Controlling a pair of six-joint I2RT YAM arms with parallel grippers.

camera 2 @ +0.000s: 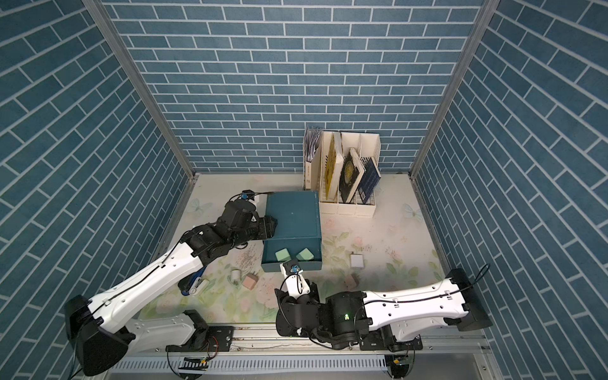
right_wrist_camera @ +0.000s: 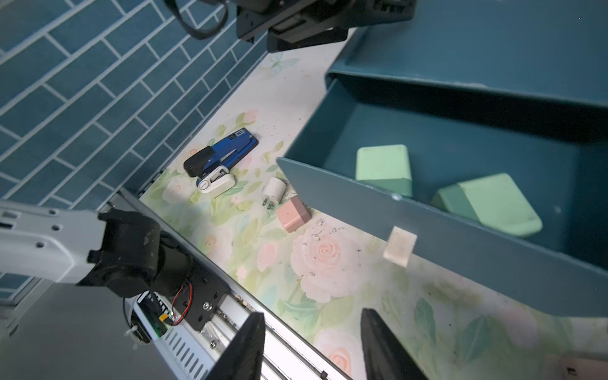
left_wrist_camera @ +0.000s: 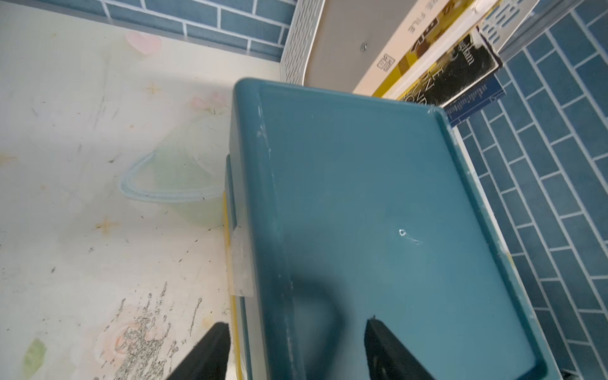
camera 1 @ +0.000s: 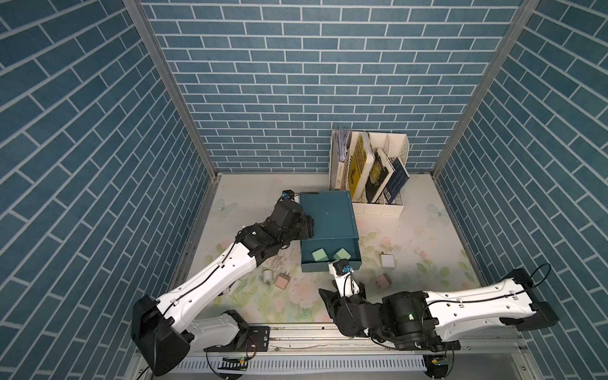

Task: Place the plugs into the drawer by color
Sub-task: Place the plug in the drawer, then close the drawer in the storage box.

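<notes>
Hovering open and empty, my right gripper [right_wrist_camera: 312, 314] has the white tab [right_wrist_camera: 399, 246] of the drawer [right_wrist_camera: 477, 273] just ahead of its fingers. Past the tab, behind the pulled-out front, both green plugs [right_wrist_camera: 383, 167] lie inside. Off to one side, farther out, a pink plug [right_wrist_camera: 292, 214] and a white plug [right_wrist_camera: 274, 190] sit close together on the mat [right_wrist_camera: 329, 256], the stapler [right_wrist_camera: 220, 154] beyond them. Farthest, my left gripper [left_wrist_camera: 297, 322] stands open astride the cabinet [left_wrist_camera: 378, 197] top edge, clamping nothing that I can see. My worry: shoving the drawer shut off-centre could jam it, or slide the unclamped cabinet into the rack [camera 1: 378, 209]; swinging low could scatter those two plugs
</notes>
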